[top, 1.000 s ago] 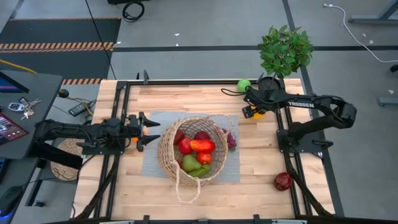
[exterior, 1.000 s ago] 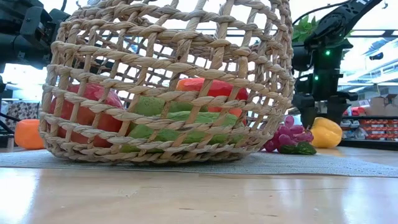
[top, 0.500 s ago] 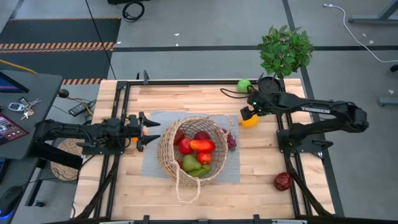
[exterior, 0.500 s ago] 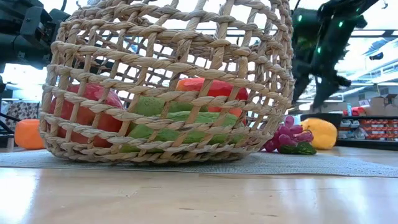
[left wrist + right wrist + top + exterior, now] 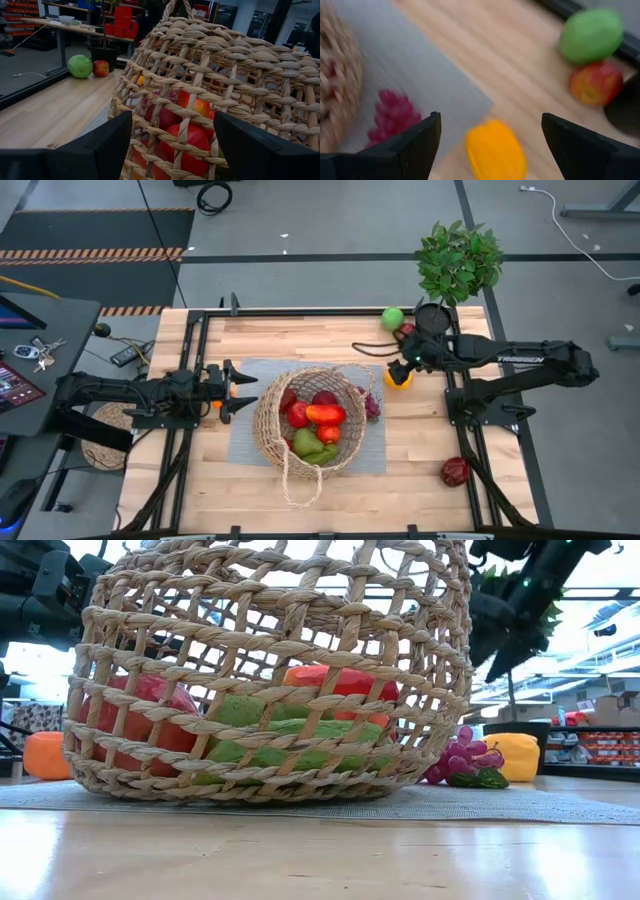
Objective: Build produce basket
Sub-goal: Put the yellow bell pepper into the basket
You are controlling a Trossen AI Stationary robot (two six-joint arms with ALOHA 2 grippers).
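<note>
My right gripper (image 5: 487,137) hangs open above the yellow pepper (image 5: 495,150) – mat edge (image 5: 470,95) just beside; left gripper (image 5: 172,145) open, facing the basket (image 5: 225,75).

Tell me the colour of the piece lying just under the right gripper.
Yellow-orange. The pepper-like piece shows best in the right wrist view, below the open right gripper.

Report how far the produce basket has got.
Done: the basket already holds red, green and orange pieces. In hand: nothing gripped; the right gripper, fingers open, hovers above the yellow pepper. The left gripper waits open by the basket. Left: grapes, green fruit, red apple, dark red piece.
</note>
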